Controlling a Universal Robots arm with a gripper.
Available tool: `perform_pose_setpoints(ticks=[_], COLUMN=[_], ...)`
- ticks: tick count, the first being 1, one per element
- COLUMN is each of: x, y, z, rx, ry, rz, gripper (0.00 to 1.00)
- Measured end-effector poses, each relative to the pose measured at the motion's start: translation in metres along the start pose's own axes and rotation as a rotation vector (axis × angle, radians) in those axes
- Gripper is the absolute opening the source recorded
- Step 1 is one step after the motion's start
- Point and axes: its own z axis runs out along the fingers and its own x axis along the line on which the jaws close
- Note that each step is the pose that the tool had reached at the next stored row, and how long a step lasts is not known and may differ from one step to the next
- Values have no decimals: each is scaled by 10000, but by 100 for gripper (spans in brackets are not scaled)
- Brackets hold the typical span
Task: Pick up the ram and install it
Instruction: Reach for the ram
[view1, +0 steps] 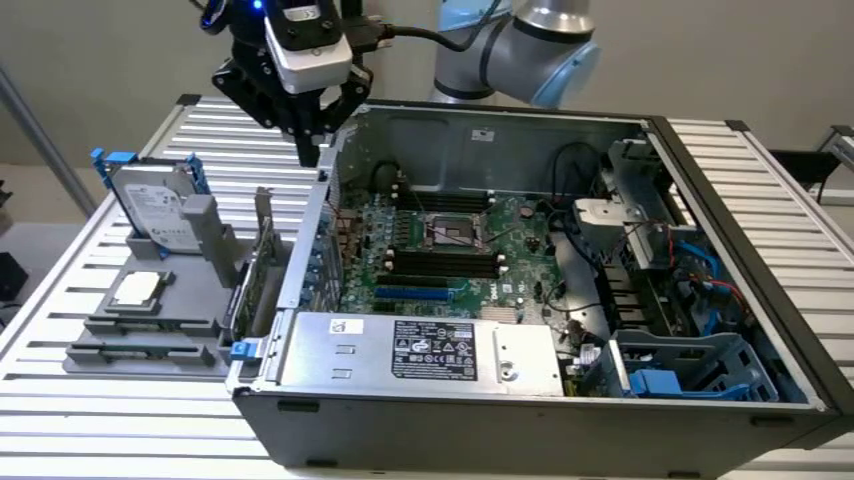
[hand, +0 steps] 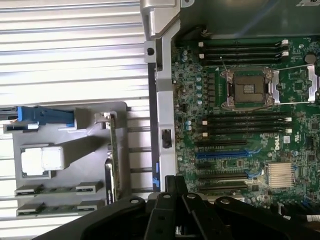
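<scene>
Black fingers (view1: 311, 145) closed, empty, over open grey metal PC case's (view1: 324, 225) left wall edge. Long thin dark-green RAM sticks (view1: 144, 352) lie in grey holder (view1: 200, 305), near, ext. view's left.

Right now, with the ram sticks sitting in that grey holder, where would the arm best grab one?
Probably take a ram stick by the middle of its upper long edge, coming straight down from above. It seems to stand on edge in the grey holder with its ends tucked into end blocks, so only the middle stretch leaves both flat faces free to pinch.
</scene>
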Motion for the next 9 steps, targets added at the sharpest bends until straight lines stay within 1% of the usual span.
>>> perform_pose_setpoints(ticks=[9], x=[337], y=[-107], z=[-4], rx=[5], ry=[0], rz=[0], gripper=[11])
